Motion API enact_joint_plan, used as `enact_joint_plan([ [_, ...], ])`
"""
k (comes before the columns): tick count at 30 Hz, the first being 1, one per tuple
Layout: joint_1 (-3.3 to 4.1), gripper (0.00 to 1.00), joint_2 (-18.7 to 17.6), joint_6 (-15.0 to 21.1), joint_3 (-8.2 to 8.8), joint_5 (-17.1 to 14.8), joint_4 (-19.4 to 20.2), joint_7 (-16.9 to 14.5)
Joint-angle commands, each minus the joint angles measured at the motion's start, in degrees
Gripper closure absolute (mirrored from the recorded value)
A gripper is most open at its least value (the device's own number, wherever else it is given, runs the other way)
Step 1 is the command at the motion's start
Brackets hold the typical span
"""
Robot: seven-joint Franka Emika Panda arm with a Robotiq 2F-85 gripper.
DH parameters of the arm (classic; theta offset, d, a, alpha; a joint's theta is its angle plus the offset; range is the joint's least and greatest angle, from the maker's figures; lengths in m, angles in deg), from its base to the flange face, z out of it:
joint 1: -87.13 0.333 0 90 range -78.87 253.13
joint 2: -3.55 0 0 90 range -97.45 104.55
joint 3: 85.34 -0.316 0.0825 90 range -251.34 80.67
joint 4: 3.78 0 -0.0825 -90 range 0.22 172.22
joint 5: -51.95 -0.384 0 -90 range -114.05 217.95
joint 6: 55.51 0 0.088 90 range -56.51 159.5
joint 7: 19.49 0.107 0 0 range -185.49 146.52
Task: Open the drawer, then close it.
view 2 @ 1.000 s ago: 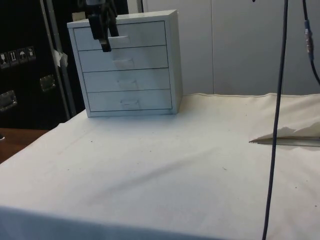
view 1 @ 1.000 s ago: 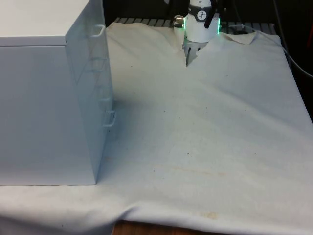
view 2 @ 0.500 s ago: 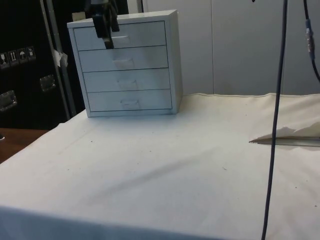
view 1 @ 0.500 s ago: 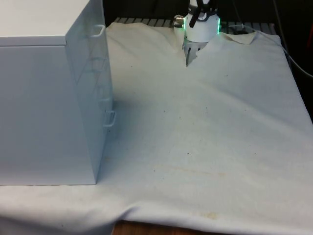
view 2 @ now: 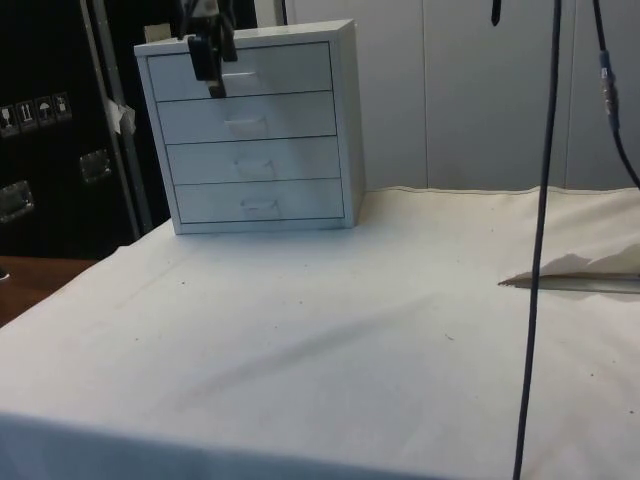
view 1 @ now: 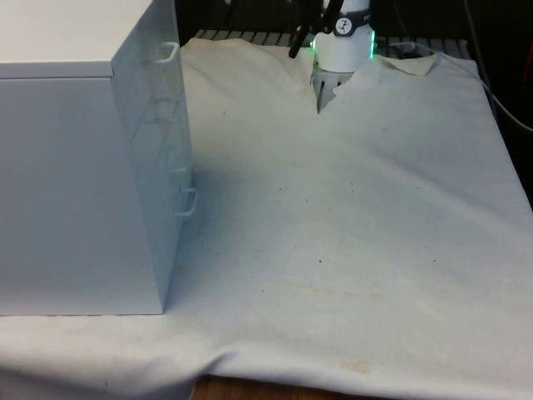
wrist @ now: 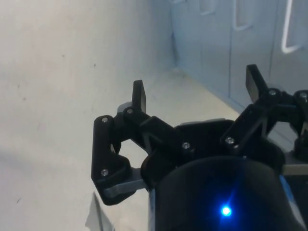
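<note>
The white cloth (view 2: 350, 330) is being seen spread bare over the table in the foreground, creased and a little stained, with a folded ridge at the side view's right; a dark cable (view 2: 540, 240) is hanging down in front of the side camera, well apart from the work. Nothing is being found in the path to the drawers.

Farther back, the chest of drawers (view 2: 250, 130) is standing on the cloth with all four drawer fronts flush, so no drawer is being opened yet. In the front view the chest (view 1: 83, 158) is turned side-on at the front view's left, its handles projecting along the edge.

At the far top, the gripper (view 2: 213, 70) is being held in front of the top drawer (view 2: 270, 70), still well short of its handle (view 2: 243, 74). Over the last second it has been shifted towards that handle, which is judged to be the approach for the pull. In the wrist view the gripper (wrist: 195, 91) is being kept spread wide, holding nothing, with the handles (wrist: 293, 29) farther ahead.
</note>
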State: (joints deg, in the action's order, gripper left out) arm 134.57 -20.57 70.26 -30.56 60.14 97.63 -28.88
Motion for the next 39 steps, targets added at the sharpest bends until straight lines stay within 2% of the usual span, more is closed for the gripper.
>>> enact_joint_plan([
  [1, -0.92, 0.0, -0.63, 1.26, -0.29, -0.63, -0.17, -0.69],
  [5, -1.49, 0.0, -1.78, 3.15, 0.29, -0.69, -0.23, -0.92],
  [6, -0.92, 0.0, -1.95, 3.15, 0.8, -0.23, -0.06, -0.23],
  [7, -1.66, 0.0, -2.18, 3.78, 0.57, -0.63, -0.23, -1.15],
  [12, -2.18, 0.0, -2.98, 5.33, 1.32, -0.63, -0.23, -1.89],
  [13, -1.55, 0.0, -2.81, 4.81, 1.78, -0.23, -0.06, -1.15],
  [14, -2.52, 0.0, -3.32, 6.02, 1.55, -0.69, -0.17, -2.18],
  [22, -4.07, 0.0, -5.61, 9.45, 1.95, -2.23, -0.34, -3.61],
  [23, -3.21, 0.0, -5.61, 9.22, 2.81, -1.78, -0.06, -2.98],
  [24, -4.41, 0.0, -6.36, 10.49, 2.12, -3.04, -0.4, -4.07],
  [26, -4.76, 0.0, -7.1, 11.63, 2.23, -3.78, -0.4, -4.53],
  [30, -5.16, 0.0, -8.65, 13.41, 2.98, -5.39, -0.34, -5.79],
  [31, -4.3, 0.0, -8.65, 13.12, 3.67, -4.87, -0.06, -4.98],
  [32, -5.27, 0.0, -8.82, 13.69, 3.09, -5.5, -0.29, -6.02],
  [38, -5.67, 0.0, -9.63, 14.9, 3.61, -6.07, -0.11, -7.05],
  [39, -4.81, 0.01, -9.51, 14.04, 4.13, -5.79, -0.06, -6.3],
])
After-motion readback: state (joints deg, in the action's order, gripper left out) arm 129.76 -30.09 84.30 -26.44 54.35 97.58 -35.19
